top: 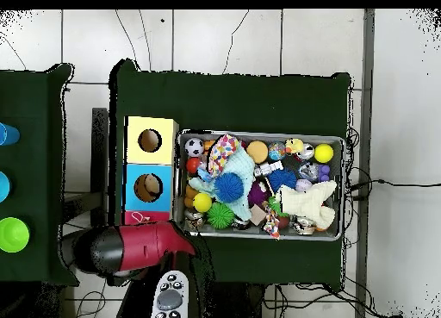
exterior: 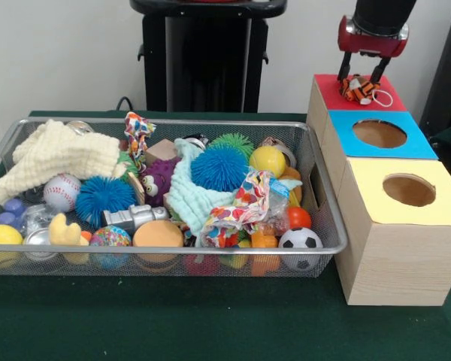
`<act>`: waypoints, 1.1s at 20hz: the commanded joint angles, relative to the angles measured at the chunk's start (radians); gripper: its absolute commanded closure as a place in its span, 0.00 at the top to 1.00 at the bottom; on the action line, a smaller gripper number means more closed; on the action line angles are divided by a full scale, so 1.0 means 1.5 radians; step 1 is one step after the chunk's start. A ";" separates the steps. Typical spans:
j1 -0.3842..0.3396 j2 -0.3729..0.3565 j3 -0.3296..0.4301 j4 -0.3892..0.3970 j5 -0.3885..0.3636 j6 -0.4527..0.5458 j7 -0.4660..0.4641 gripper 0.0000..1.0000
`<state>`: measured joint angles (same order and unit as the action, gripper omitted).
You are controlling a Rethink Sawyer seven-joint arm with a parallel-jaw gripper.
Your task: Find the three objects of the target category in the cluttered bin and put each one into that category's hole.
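While over red box (exterior: 338, 89), claw (exterior: 360, 83) releases striped toy (exterior: 358, 90).

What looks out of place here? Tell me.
Nothing is spilled or damaged. The only oddity: an orange striped toy lies loose on the red-topped box, its white loop trailing across the lid.

The robot arm (top: 129, 248) has a rounded glossy red shell with black joints. Its gripper (exterior: 363, 81) has a red wrist block and two thin black fingers (exterior: 376, 72).
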<state>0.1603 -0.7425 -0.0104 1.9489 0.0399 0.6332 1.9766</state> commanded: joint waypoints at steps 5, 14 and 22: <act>-0.056 -0.019 0.031 -0.005 -0.010 -0.061 0.037 1.00; -0.074 -0.173 0.050 0.017 0.046 0.100 0.034 1.00; -0.053 -0.170 0.023 0.014 0.061 0.064 0.105 1.00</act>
<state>0.0844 -0.9891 -0.0043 1.9652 0.0913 0.6929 1.9768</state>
